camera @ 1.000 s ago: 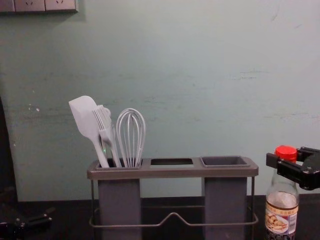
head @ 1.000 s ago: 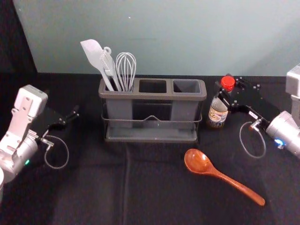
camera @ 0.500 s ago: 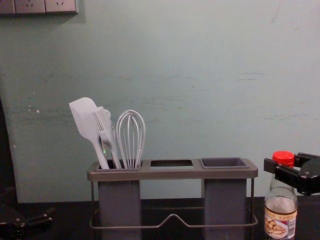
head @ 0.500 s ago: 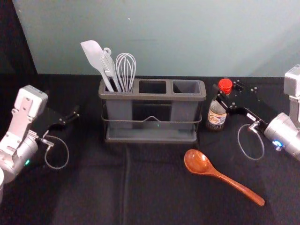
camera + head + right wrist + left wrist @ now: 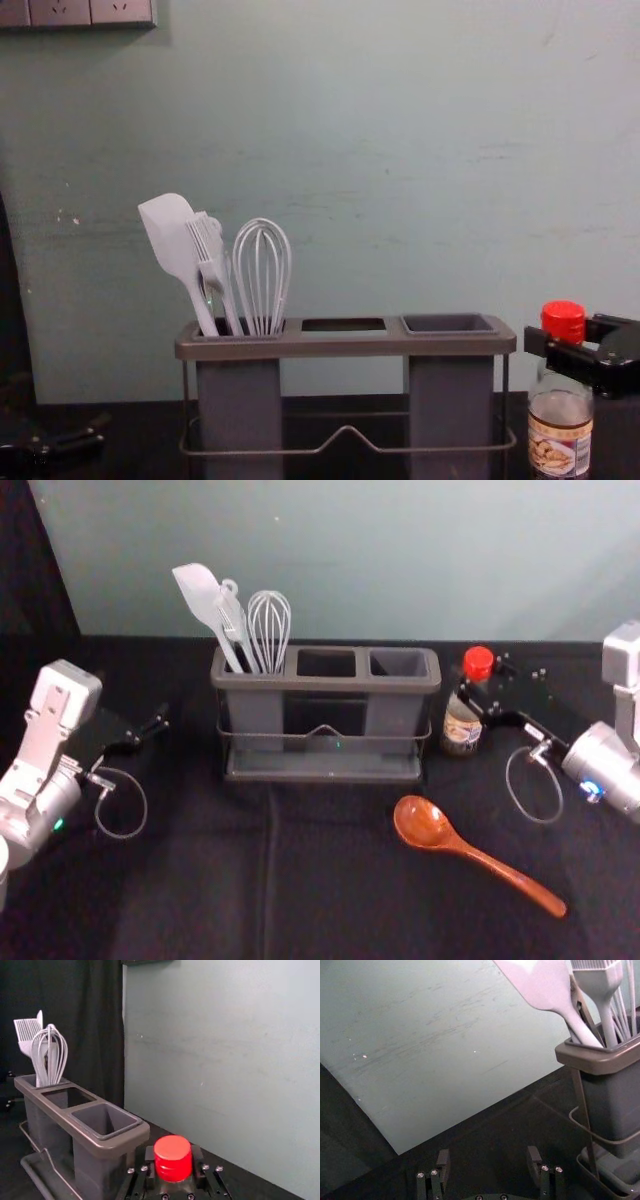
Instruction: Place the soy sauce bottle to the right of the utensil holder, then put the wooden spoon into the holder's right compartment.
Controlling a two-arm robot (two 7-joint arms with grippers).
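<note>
My right end effector (image 5: 480, 676), frame right, grips the soy sauce bottle (image 5: 461, 729) mid-placement; next, seat it and release, my left end effector (image 5: 489, 1155) wide, head-view left.

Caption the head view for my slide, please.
Right gripper holding the bottle to the right of the holder, spoon lying in front, left arm opposite.
</note>
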